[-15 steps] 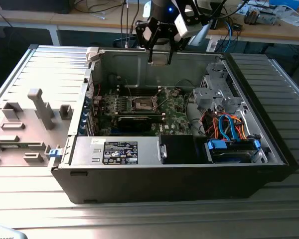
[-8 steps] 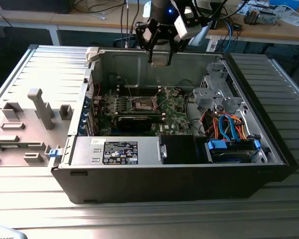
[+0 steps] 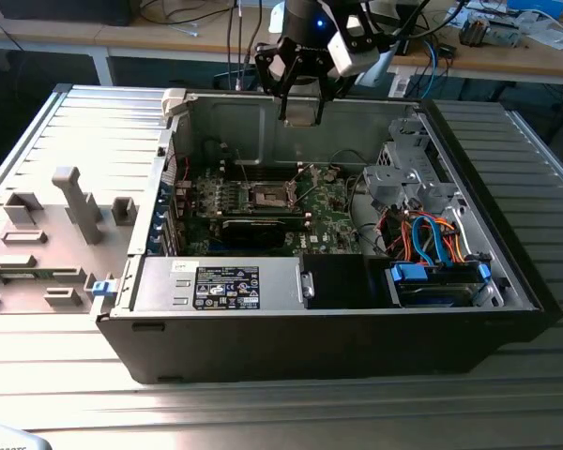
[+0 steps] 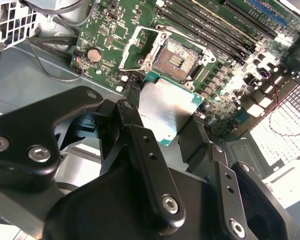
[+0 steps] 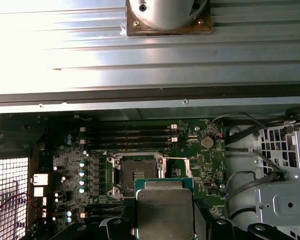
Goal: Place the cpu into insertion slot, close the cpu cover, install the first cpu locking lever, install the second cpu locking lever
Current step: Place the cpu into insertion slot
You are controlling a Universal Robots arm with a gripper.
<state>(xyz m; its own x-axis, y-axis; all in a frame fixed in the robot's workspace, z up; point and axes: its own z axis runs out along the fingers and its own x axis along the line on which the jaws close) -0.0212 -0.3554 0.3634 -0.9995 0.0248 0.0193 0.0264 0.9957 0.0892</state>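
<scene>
My gripper hangs above the open computer case, over its back wall, shut on the cpu. In both wrist views the cpu is a flat square chip with a silver top and green edge, pinched between the two black fingers. The insertion slot lies open and bare on the green motherboard below. The cpu cover stands flipped up beside the slot in the second wrist view. The cpu is well above the slot and apart from it.
The black case lies on a ribbed metal table. A labelled power supply sits at the front. A drive cage with blue and orange cables is at the exterior view's right. Grey fixtures stand at the left. Memory slots run beside the slot.
</scene>
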